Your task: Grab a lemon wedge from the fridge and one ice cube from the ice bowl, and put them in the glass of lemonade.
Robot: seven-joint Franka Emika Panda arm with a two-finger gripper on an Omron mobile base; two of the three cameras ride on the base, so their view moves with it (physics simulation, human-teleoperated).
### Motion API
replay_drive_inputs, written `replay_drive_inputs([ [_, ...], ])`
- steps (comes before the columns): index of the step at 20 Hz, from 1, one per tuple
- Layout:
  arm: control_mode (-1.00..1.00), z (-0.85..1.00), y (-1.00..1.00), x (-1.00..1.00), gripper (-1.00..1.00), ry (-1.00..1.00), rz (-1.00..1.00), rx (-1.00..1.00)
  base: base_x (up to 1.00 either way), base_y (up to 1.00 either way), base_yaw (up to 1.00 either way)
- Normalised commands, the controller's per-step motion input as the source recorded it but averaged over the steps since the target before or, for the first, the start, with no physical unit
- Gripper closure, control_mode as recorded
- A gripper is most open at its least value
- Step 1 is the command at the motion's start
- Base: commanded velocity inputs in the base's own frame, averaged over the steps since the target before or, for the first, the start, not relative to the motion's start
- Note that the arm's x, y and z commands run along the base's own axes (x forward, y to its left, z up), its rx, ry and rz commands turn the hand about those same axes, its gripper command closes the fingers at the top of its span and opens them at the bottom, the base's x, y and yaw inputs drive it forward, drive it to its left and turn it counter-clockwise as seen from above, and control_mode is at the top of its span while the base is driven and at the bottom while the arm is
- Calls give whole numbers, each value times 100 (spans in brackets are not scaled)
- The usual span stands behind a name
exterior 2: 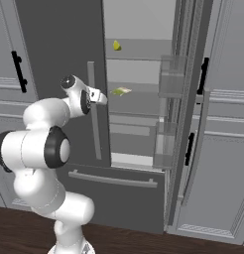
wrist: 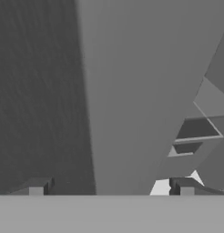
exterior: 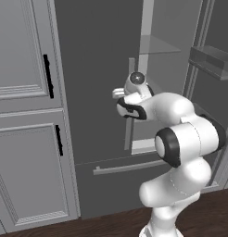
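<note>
— One fridge (exterior 2: pixel 59 44) fills our view, right door swung open (shelves bare-lit inside). Where do we see the wedge?
— The lemon wedge (exterior 2: pixel 116 45) sits on the upper shelf, above a flat packet (exterior 2: pixel 121 91). Our gripper (exterior 2: pixel 100 95) hangs beside the left door's handle (exterior 2: pixel 94 114), fingers spread wide, empty.

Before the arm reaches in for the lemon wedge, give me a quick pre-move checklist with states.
1. Right door of the fridge open: ok, shelves exposed.
2. Lemon wedge located: ok, on an upper shelf, above the flat packet.
3. Gripper open: ok, fingers spread wide, nothing between them.
4. Gripper aimed at the wedge: not ok, the hand view faces the closed left door's handle.
5. Clear path to the shelf: cannot tell.
</note>
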Motion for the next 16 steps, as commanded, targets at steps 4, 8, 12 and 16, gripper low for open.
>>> replay_drive_inputs([
  [4,-100,-20,0,62,-100,0,0,0,0,0,0],
  [8,-100,-21,0,45,-100,0,0,0,0,0,0],
  [12,-100,-2,0,3,-100,1,0,0,0,0,0],
  [16,-100,0,0,3,100,5,0,0,0,0,0],
])
